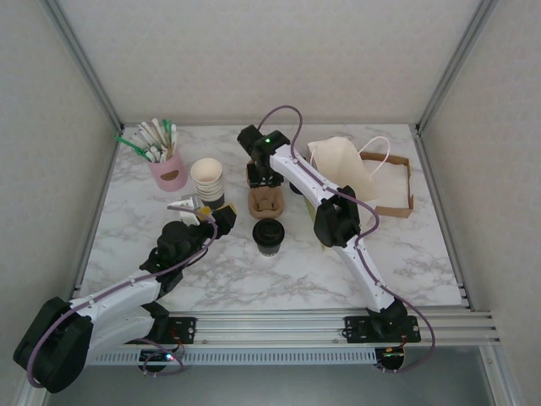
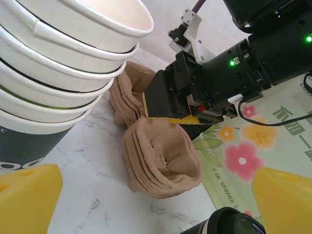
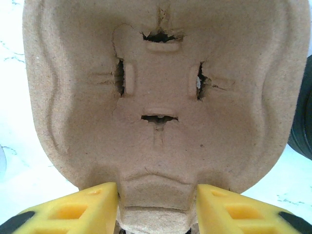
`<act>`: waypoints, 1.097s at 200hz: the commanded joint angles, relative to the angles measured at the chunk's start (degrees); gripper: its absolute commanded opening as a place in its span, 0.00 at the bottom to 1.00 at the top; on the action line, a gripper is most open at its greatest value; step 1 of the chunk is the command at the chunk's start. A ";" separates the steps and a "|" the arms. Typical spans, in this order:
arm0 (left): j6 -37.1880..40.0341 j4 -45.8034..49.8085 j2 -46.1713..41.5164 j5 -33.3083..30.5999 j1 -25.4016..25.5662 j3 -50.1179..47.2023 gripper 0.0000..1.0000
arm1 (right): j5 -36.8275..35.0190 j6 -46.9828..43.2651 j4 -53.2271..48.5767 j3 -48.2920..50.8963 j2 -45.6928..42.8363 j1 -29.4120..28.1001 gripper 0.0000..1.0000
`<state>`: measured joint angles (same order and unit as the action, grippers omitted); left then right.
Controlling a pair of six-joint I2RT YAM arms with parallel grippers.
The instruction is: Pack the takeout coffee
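— Where's the coffee [image 1: 268, 235]?

— Upright on the bench [image 1: 406, 254], lid on, just on the near side of the carrier [image 1: 265, 201] and between the two arms. Nothing touches it.

— And the right hand [image 3: 156, 207]?

— Down on the carrier. Its wrist view shows the yellow fingers [image 3: 73, 214] pressed against either side of a ridge at the edge of one well, so it is clamped on the carrier.

— The left hand [image 1: 193, 207]?

— Spread wide, holding nothing. It is raised beside the cup stack [image 1: 208, 180], pointing towards the carrier. In its wrist view the stack is at the left, the carrier is in the middle with the right hand on it, and the coffee's lid just peeks in at the bottom edge.

— Anything else on the bench?

— A pink pot [image 1: 169, 173] of sticks at the far left. At the far right, a white bag [image 1: 338, 161] overlaps a cardboard tray [image 1: 411, 182].
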<state>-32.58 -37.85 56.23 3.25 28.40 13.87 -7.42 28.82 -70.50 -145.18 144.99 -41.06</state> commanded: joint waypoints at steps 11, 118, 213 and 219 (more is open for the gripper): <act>0.85 -0.72 -0.68 -0.43 -0.54 0.94 1.00 | 0.48 0.62 -0.69 -1.58 1.29 0.11 0.42; 1.02 -0.84 -0.96 -0.52 -0.51 0.72 1.00 | 0.43 0.15 -0.82 -0.91 -1.92 0.01 0.31; 1.03 -1.00 -0.94 -0.47 -0.53 0.63 1.00 | 0.53 -0.14 0.01 0.80 -4.88 -0.25 0.29; 1.03 -1.00 -0.91 -0.48 -0.47 0.64 0.99 | 0.48 -0.17 0.01 0.94 -5.06 -0.25 0.28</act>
<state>-32.36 -37.85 56.18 3.22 28.40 13.85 -7.35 28.77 -70.41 -144.84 144.44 -41.08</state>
